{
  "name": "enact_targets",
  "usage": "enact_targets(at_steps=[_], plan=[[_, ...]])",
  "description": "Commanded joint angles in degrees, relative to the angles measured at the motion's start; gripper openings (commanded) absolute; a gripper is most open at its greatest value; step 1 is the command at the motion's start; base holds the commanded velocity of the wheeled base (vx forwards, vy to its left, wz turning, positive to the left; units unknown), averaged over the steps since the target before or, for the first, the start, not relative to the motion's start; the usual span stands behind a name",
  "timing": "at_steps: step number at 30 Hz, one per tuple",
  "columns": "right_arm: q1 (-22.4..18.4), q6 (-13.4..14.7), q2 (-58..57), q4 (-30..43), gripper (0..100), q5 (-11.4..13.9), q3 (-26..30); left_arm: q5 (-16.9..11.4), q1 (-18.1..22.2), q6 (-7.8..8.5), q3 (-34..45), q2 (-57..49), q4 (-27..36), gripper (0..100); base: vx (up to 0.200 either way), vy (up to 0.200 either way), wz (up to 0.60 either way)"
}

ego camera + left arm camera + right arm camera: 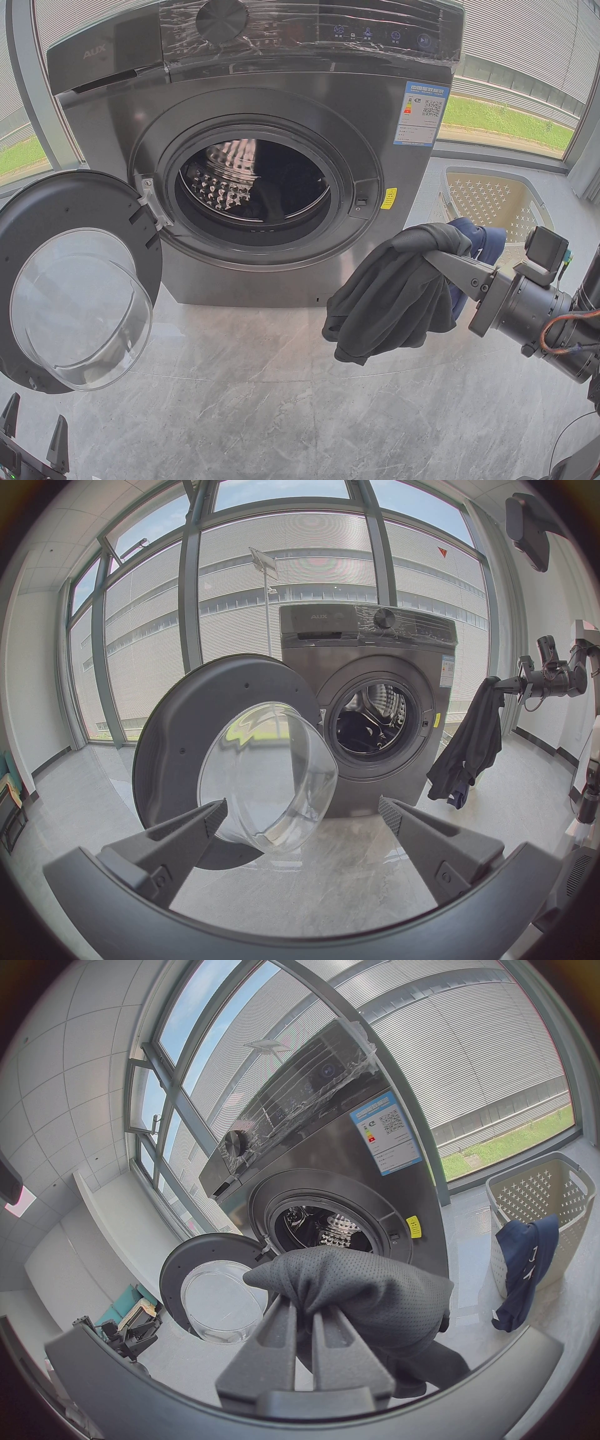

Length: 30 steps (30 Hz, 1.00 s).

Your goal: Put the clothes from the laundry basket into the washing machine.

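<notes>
a: where's the garment?
b: my right pincer (pixel 440 255) is clamped on the dark garment (pixel 390 294), which hangs between the open washing machine (pixel 262 156) and the laundry basket (pixel 494 194).
a: your left?
b: left pincer (pixel 300 817) apart, near the door (pixel 75 281).

Bright daylight pours through the windows (pixel 144 624); wrist views curve.

Washing machine (pixel 262 100) body: grey metal look, satin sheen; top panel under crinkly clear film (pixel 300 31), glossy. Its drum (pixel 225 175): shiny embossed steel. Its door bowl (pixel 81 306): clear, glossy. The dark garment (pixel 387 294): matt cloth w/ fine perforations. The laundry basket (pixel 494 200): matt beige plastic. The floor (pixel 262 400): polished, marble-look.
</notes>
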Motion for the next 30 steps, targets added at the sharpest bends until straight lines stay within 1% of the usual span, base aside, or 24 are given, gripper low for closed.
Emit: enact_targets(at_steps=[1, 7, 10, 19, 30], plan=[[0.0, 0.0, 0.1, 0.0, 0, 0.0, 0.2, 0.0, 0.0, 0.02, 1.0, -1.0, 0.0, 100, 0.000, 0.000, 0.00], [0.0, -0.2, 0.2, 0.0, 0, 0.0, 0.2, -0.1, 0.0, -0.16, 1.0, -1.0, 0.0, 100, 0.000, 0.000, 0.00], [0.0, -0.2, 0.2, 0.0, 0, 0.1, 0.2, -0.1, 0.0, -0.07, 1.0, -1.0, 0.0, 100, -0.200, 0.000, 0.00], [0.1, -0.3, 0.3, 0.0, 0, 0.1, 0.2, -0.1, 0.0, 0.11, 1.0, -1.0, 0.0, 100, 0.000, 0.000, 0.00], [0.7, -0.5, 2.5, 0.0, 0, -0.3, -0.6, -0.1, 0.0, 0.11, 1.0, -1.0, 0.0, 100, 0.000, 0.200, 0.00]])
